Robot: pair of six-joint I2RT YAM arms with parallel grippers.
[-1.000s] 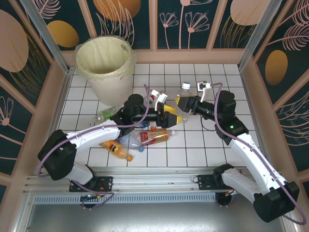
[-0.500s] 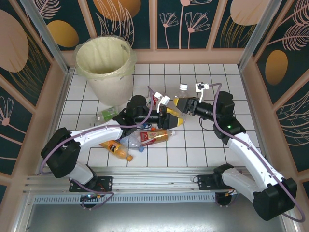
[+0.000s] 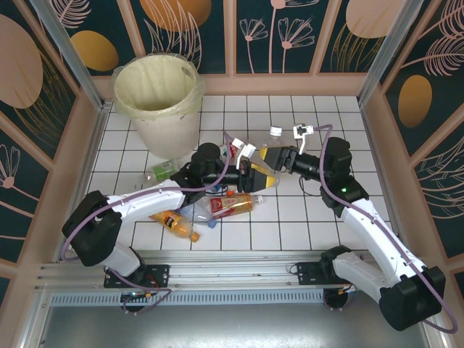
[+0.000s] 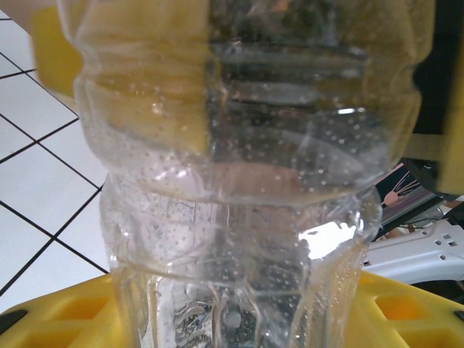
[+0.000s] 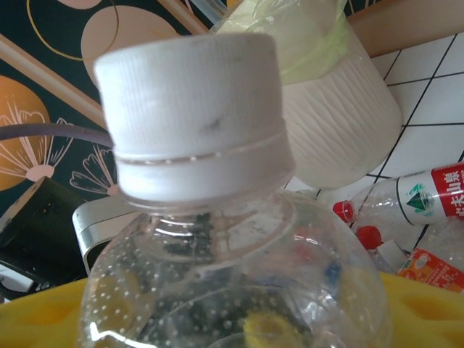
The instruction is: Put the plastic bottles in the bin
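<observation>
- Clear bottle is hanging mid-table between both grippers, right of and nearer than the bin.
- Left gripper is flanking its body; whether it is clamping, I cannot tell.
- Right gripper is sitting at the neck, its jaw state unclear.
- Seemingly a handover is happening; the next move is calling for one sure grip, then carrying far-left over the rim.

Table, back left: bin | centre: 1 bottle between left gripper, at its base, and right gripper, at its cap | before bin: loose bottles on table.
</observation>
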